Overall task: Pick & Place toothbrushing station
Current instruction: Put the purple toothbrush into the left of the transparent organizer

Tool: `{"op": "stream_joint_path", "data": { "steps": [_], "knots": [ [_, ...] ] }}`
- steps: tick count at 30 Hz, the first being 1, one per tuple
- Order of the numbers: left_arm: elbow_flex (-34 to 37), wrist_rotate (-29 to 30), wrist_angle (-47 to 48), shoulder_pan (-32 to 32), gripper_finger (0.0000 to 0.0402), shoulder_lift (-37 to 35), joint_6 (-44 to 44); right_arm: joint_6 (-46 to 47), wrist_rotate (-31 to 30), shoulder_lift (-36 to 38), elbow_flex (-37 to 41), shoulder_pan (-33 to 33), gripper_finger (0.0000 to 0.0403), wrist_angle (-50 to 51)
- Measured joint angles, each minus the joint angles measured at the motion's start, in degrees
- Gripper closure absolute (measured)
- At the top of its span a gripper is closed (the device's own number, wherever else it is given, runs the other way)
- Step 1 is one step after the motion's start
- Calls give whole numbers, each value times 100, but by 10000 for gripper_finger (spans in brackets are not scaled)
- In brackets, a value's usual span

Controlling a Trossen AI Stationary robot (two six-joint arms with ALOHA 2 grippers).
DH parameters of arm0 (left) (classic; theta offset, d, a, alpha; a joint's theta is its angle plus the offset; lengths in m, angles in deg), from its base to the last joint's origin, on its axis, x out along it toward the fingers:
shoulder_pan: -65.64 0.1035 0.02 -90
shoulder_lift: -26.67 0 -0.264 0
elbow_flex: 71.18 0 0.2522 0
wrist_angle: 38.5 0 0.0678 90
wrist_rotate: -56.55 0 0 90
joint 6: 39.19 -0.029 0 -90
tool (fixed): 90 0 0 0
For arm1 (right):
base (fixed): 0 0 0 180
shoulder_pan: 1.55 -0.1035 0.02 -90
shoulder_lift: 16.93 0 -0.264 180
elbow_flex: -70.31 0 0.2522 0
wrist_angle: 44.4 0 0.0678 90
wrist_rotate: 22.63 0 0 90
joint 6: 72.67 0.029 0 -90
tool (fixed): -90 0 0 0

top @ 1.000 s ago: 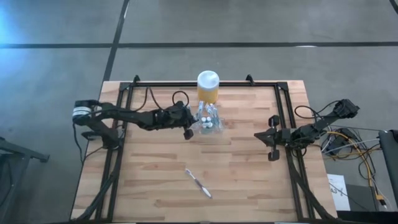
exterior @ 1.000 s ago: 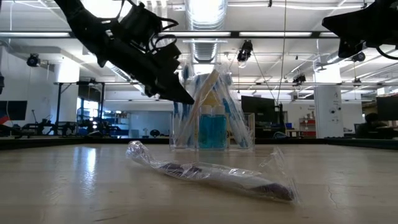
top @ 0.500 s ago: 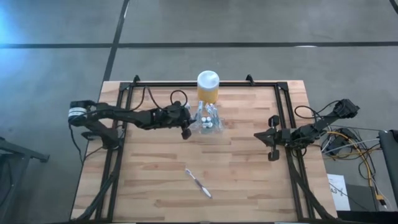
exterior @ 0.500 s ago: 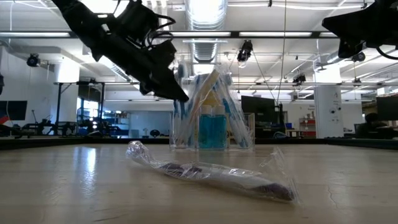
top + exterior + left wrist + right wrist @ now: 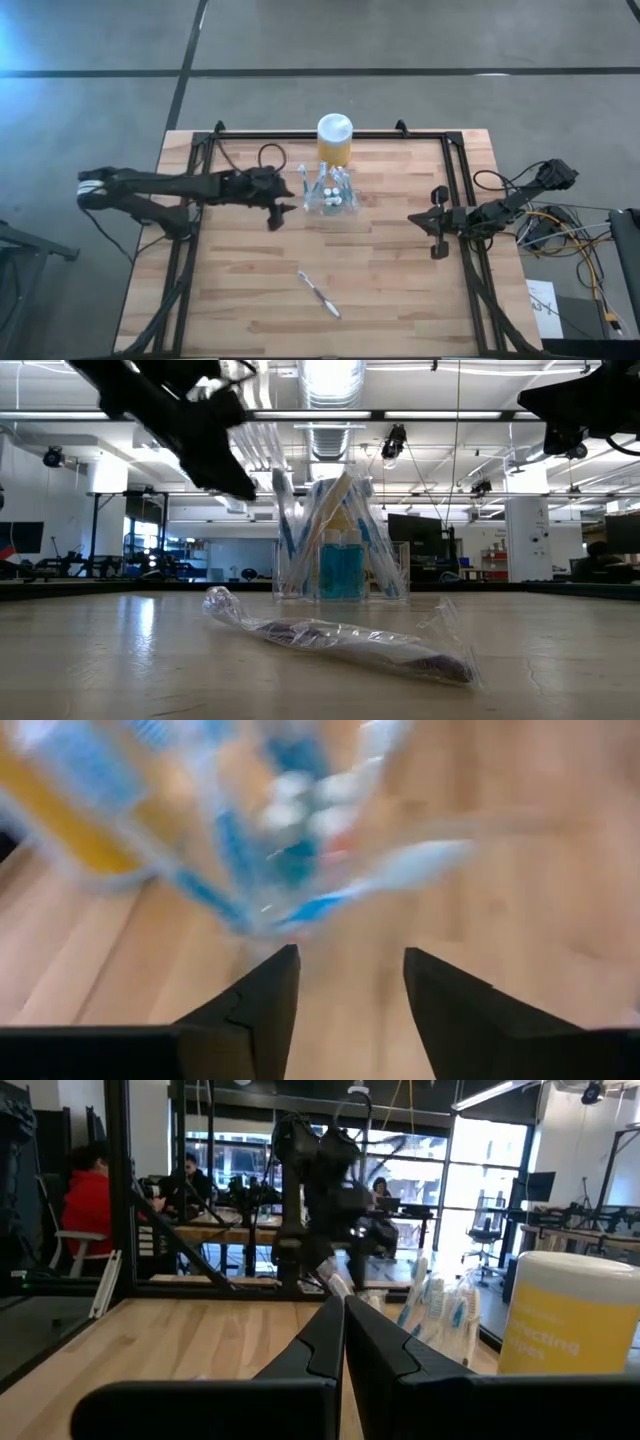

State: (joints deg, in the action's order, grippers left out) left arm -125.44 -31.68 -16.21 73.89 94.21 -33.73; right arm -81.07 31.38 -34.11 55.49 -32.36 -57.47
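My left gripper (image 5: 281, 214) hangs above the wooden table (image 5: 240, 290), just left of the clear toothbrush holder (image 5: 331, 196), its fingers apart and empty. The holder stands in front of the yellow jar (image 5: 334, 140). My right gripper (image 5: 437, 220) waits near the right edge, fingers pressed together.

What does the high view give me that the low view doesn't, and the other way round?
Only the high view shows the yellow jar with a white lid behind the holder, the right hand parked near the table's right rail, and the gap between the left hand and the holder.

Only the low view shows the blue bottle inside the holder and the crinkled clear wrapping around the toothbrush.

Both show the clear plastic toothbrushing station standing on the wooden table, the wrapped toothbrush lying nearer the front, and the left hand.
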Motion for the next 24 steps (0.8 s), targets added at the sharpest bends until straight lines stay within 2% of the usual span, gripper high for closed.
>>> {"op": "stream_joint_path", "data": {
  "steps": [4,10,12,14,17,18,24],
  "knots": [
    [527,-234,-447,-339,216,-1030,-473,48,4,-50,0,0,394,-1],
    [1871,-241,-1666,-446,232,-2924,-451,90,6,-66,0,1,394,-10],
    [2277,-152,-1707,-416,253,-3523,-484,72,2,-75,0,23,394,-46],
    [2598,43,-1721,-371,291,-4054,-513,50,2,-135,0,60,394,-133],
    [2899,-128,-1740,-331,371,-4703,-522,96,2,-246,0,115,394,-216],
    [2966,-256,-1753,-332,386,-4869,-525,148,2,-290,0,138,394,-261],
    [3342,-603,-1751,-331,397,-5539,-587,518,2,-629,0,260,394,-288]
  ]
}}
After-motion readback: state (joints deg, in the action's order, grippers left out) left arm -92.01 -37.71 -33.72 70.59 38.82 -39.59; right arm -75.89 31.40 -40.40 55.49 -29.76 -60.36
